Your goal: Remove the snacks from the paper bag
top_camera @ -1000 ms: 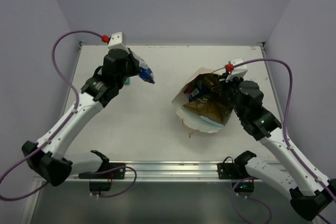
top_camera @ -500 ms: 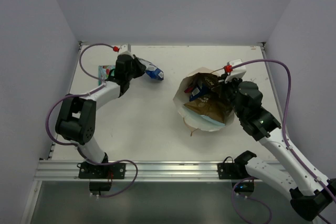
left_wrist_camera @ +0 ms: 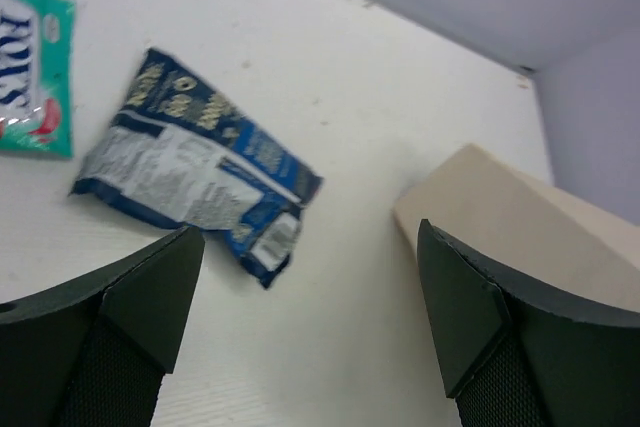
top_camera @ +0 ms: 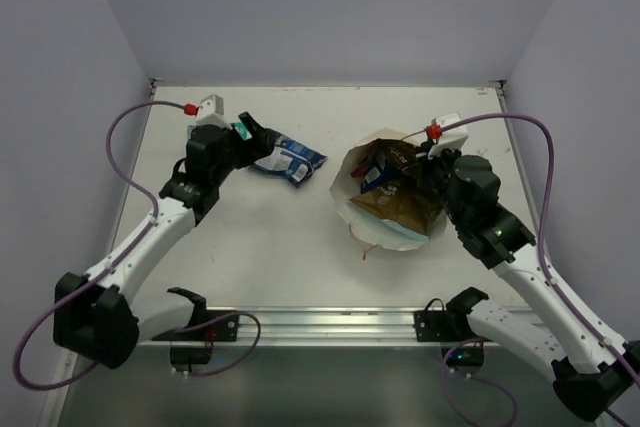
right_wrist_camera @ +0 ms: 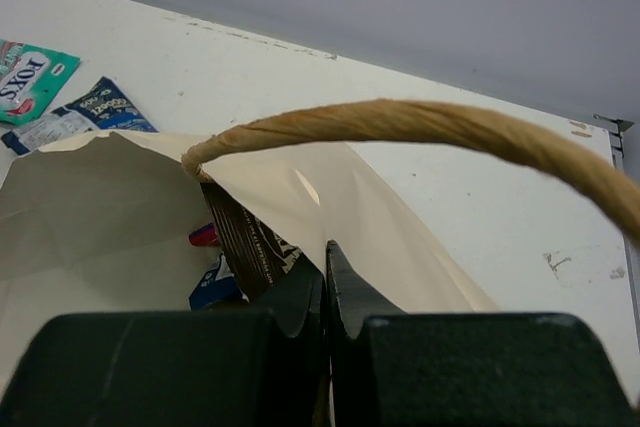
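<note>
Left wrist view: the left tool (left_wrist_camera: 310, 302) has just spread wide, leaving the blue-white packet (left_wrist_camera: 195, 182) flat on the table (left_wrist_camera: 350, 77). It lies at nine o'clock from the paper bag (left_wrist_camera: 500, 212), just beside the green-red packet (left_wrist_camera: 35, 67). Two snacks are out and others still show inside. The right tool (right_wrist_camera: 327, 282) stays pressed together on the bag's rim.

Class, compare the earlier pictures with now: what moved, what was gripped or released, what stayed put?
The left gripper lowered the blue-and-white foil snack packet to the white table, opened and released it; it now lies flat left of the cream paper bag. Unchanged: the right gripper stays shut on the bag's rim; the bag has not moved.
</note>
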